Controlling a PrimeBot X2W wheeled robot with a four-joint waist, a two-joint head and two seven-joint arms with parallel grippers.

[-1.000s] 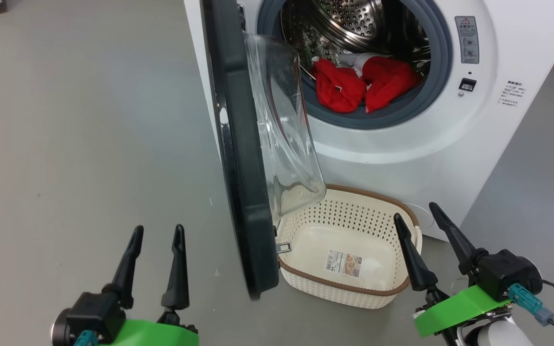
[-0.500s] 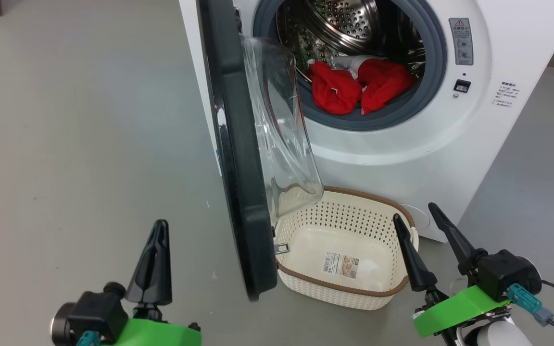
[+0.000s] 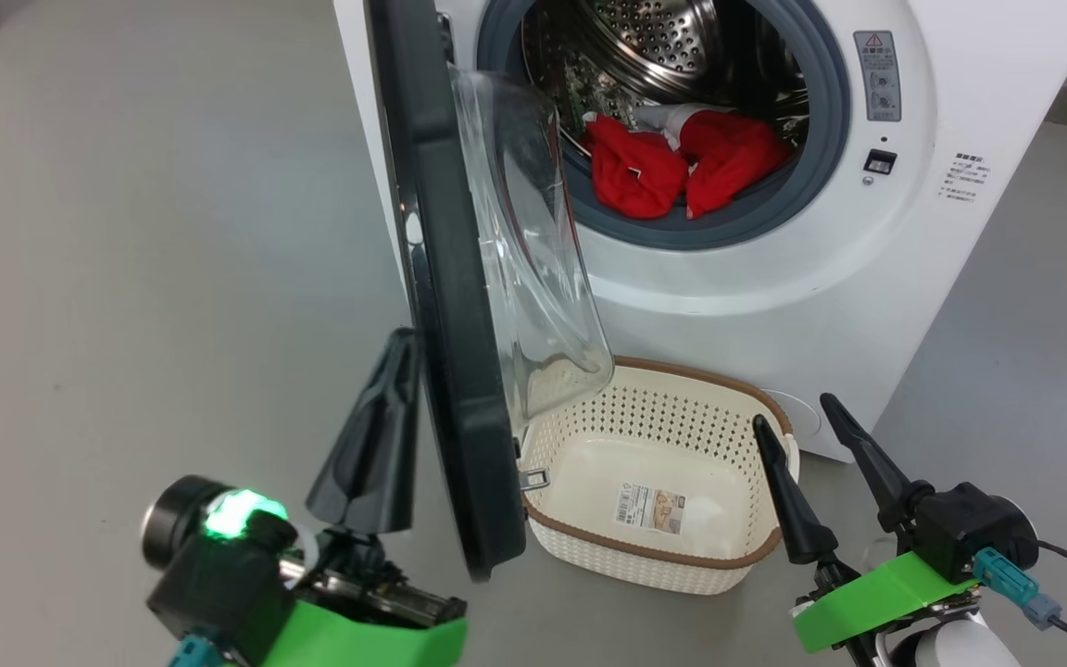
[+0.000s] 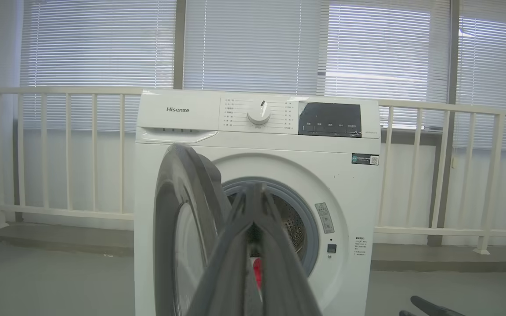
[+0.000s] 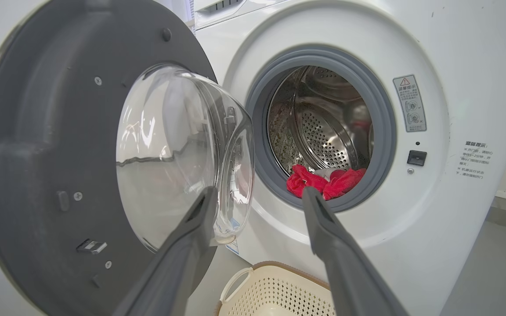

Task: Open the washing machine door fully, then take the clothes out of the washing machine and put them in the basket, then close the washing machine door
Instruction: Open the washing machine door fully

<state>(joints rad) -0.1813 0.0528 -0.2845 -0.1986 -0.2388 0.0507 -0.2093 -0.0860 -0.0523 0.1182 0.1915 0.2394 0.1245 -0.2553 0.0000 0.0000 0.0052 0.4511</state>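
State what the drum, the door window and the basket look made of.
Drum: metal, likely stainless steel; shiny silver with mirror-like reflections and punched holes.
Door window: clear glass or hard plastic, cannot tell which; see-through, with glossy highlights.
Basket: moulded plastic, matte cream; regular holes in the walls and a brown woven-look rim.

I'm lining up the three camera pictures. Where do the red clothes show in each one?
Head view: the red clothes lie upper middle, low in the drum.
Left wrist view: a red sliver at lower middle.
Right wrist view: right of centre, at the drum's bottom.
Shared landmark: the warning label right of the drum.
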